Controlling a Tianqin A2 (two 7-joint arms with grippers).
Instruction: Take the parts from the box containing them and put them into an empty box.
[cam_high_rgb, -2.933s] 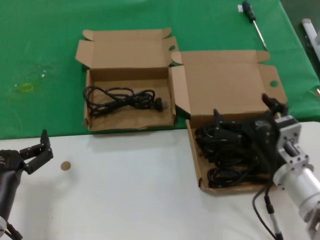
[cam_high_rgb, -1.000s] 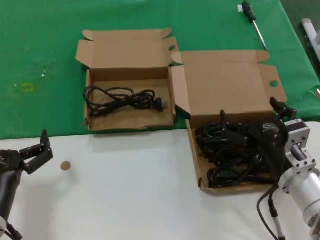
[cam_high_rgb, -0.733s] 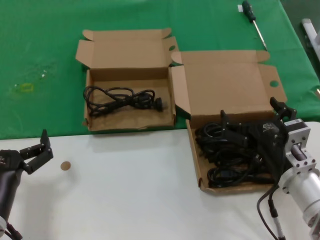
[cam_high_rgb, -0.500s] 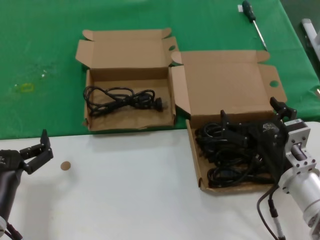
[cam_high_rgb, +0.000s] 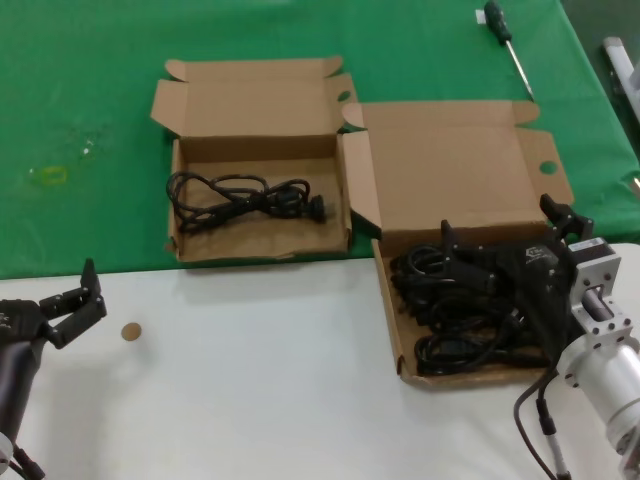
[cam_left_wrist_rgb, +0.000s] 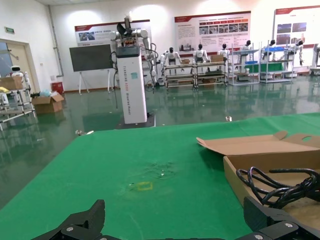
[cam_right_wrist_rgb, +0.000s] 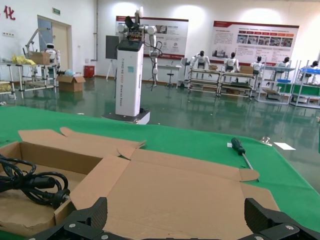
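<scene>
Black cords are sitting heaped right beneath our right gripper, fingers spread wide for a grab over the wider box. Beyond, the narrower box is waiting; our left gripper is idling, fingers apart.

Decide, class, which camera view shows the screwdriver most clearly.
The right wrist view: the screwdriver lies in full on the green cloth beyond the wider box's lid. The head view catches it small at the far edge; the left wrist view misses it.
</scene>
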